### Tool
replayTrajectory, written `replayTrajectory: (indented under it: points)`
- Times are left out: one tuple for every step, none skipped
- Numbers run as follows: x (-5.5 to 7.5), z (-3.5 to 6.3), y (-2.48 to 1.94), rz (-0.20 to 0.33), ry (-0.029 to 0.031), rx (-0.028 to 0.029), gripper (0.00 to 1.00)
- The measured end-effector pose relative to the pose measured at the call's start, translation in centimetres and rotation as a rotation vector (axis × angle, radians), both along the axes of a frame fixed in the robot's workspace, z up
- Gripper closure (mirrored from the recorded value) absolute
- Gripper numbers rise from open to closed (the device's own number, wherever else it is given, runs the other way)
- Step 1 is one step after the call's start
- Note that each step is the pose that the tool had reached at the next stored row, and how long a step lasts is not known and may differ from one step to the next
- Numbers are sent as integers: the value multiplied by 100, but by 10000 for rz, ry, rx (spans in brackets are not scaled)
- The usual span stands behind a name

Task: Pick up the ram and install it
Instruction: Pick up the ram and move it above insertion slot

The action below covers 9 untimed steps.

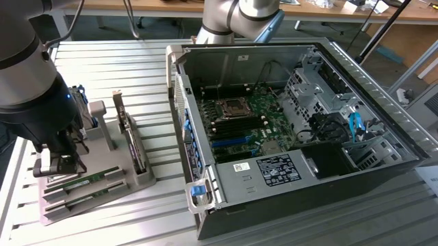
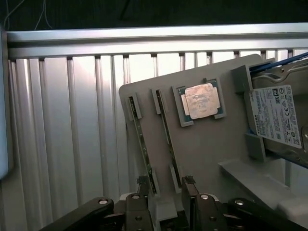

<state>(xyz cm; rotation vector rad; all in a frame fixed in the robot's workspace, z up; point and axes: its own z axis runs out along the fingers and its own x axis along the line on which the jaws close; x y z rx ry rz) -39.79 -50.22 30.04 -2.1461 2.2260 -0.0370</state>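
Ram (image 2: 142, 144), processor (image 2: 201, 101), hard drive (image 2: 279, 115) in grey holder (image 2: 211, 144), jaws spread near ram

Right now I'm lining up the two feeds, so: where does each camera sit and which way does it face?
Exterior view: mounted high, looking down on the open grey metal computer case and grey plastic parts tray; the arm and open end effector show over the tray.
Wrist view: on the wrist, facing down at the tray; the fingers show.
Shared: the tray, its two thin green ram sticks, the end effector.
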Motion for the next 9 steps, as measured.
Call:
replayTrajectory:
  points:
    - [1, -23, -10, 10, -2, 2, 60]
    - [0, -44, -16, 20, -3, 2, 60]
    - [0, -58, -20, 28, -2, 1, 60]
    - [0, -70, -22, 33, -2, 1, 60]
    - [0, -85, -26, 41, -2, 1, 60]
    - [0, -97, -27, 46, -2, 0, 60]
    - [-1, -112, -30, 53, -1, 0, 60]
    - [-1, -125, -32, 59, -1, 1, 60]
    - [-1, -141, -35, 66, -2, 1, 60]
